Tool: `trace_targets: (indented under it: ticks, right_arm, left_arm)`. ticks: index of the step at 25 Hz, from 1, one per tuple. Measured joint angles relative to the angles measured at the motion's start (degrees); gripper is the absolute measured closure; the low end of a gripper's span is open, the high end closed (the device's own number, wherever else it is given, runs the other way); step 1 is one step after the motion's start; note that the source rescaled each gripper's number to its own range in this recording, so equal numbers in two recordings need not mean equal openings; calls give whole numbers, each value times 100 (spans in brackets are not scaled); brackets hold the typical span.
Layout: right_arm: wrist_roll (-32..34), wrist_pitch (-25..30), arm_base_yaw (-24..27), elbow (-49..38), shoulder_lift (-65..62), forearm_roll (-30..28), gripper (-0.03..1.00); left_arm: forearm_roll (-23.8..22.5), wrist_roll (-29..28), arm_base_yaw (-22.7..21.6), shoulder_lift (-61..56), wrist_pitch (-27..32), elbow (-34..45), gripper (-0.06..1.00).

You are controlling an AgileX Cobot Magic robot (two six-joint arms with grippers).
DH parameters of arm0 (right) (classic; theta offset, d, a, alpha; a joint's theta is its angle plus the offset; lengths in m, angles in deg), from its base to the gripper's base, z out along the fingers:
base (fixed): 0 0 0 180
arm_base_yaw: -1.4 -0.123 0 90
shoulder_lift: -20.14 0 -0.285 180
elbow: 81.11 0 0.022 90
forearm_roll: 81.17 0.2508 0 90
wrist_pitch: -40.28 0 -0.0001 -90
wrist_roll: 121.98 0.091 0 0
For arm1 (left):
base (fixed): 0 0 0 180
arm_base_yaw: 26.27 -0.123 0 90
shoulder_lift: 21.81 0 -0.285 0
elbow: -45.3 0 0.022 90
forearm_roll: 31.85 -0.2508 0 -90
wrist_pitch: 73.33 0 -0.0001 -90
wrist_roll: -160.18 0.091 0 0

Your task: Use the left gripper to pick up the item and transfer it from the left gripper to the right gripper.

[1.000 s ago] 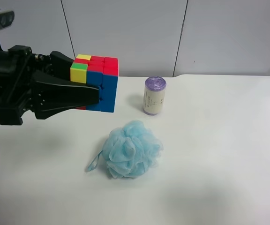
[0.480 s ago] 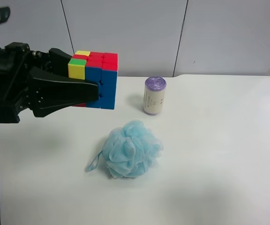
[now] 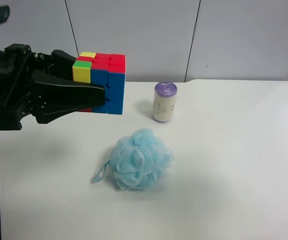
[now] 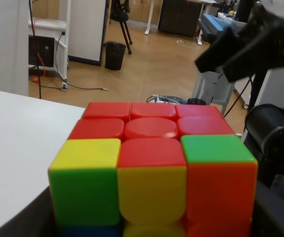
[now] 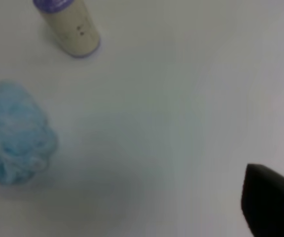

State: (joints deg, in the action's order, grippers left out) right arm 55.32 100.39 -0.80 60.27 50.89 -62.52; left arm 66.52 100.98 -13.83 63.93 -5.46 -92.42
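The item, a small puzzle cube, hangs in the air above the table's back left, held between the two black fingers of my left gripper. This is the arm at the exterior high view's left. In the left wrist view the cube fills the lower middle of the frame, showing red, yellow, green and orange squares. My right gripper is out of the exterior high view. In its wrist view it hovers over bare table with its jaws wide apart and nothing between them. Two black fingertips show.
A fluffy light-blue bath pouf lies mid-table and also shows in the right wrist view. A purple-topped cylindrical roll stands behind it, seen too in the right wrist view. Black arm parts show beyond the cube.
My left gripper has lifted the cube slightly higher. The pouf and the roll have not moved.
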Motion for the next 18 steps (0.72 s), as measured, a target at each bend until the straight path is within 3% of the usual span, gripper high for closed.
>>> trace_targets:
  ticks: [4, 10, 14, 18]
  right_arm:
    - [-433, -343, 0, 192, 950, 1039, -3]
    - [-1854, -696, 0, 192, 2020, 3161, -3]
    - [-2832, -659, 0, 192, 2772, 4432, -3]
    - [-3681, -255, 5, 192, 3516, 5598, -3]
  left_arm:
    - [0, 25, 0, 0, 0, 0, 94]
    - [0, 112, 0, 0, 0, 0, 94]
    - [0, 130, 0, 0, 0, 0, 94]
    - [0, 160, 0, 0, 0, 0, 94]
